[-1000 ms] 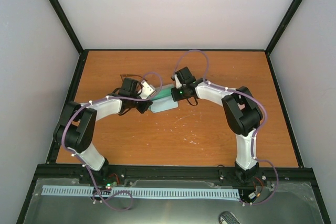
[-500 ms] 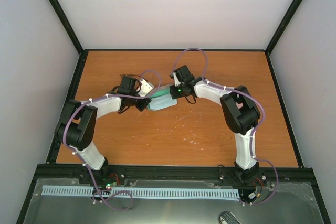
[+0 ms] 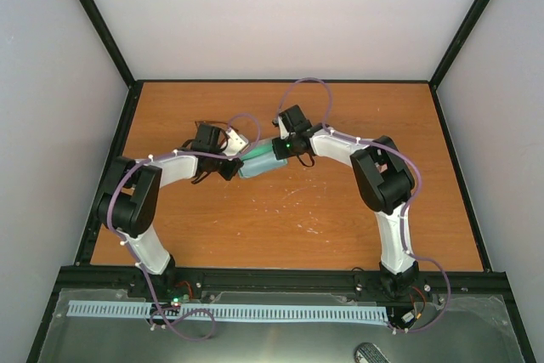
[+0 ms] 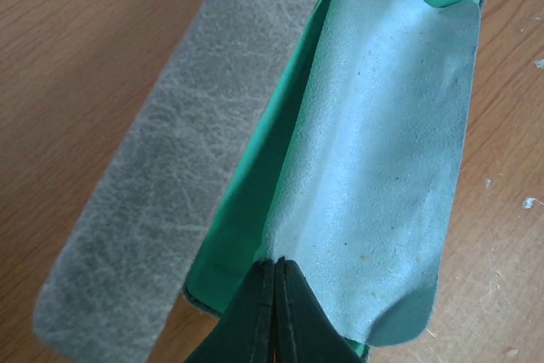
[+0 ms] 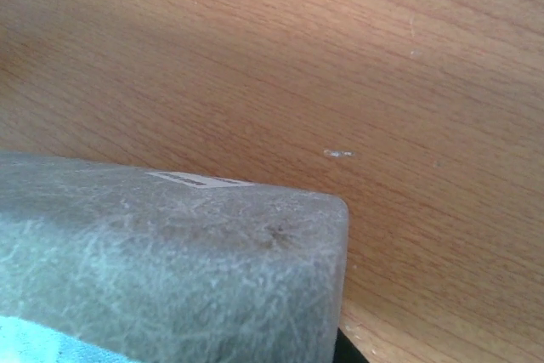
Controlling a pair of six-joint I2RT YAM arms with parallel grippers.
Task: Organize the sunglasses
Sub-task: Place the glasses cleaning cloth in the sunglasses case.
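Pinching the soft pale-blue cloth (image 4: 382, 167) inside a scuffed grey oblong case (image 4: 161, 176) lined green, the left gripper (image 4: 276, 268) is clamped tight, how wide the right gripper (image 3: 280, 147) stands at the case's far end cannot be told, and thin dark sunglasses (image 3: 202, 123) barely show beyond the left wrist.

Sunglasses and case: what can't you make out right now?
Sunglasses: top view, only a thin dark sliver behind the left arm; no second pair in any view.
Case interior: left wrist view, the cloth covers it; anything beneath is hidden.
Left gripper: shut, but its fingers hide whether it pinches cloth, case or both.
Right gripper: cut off in right wrist view, under its wrist from the top.
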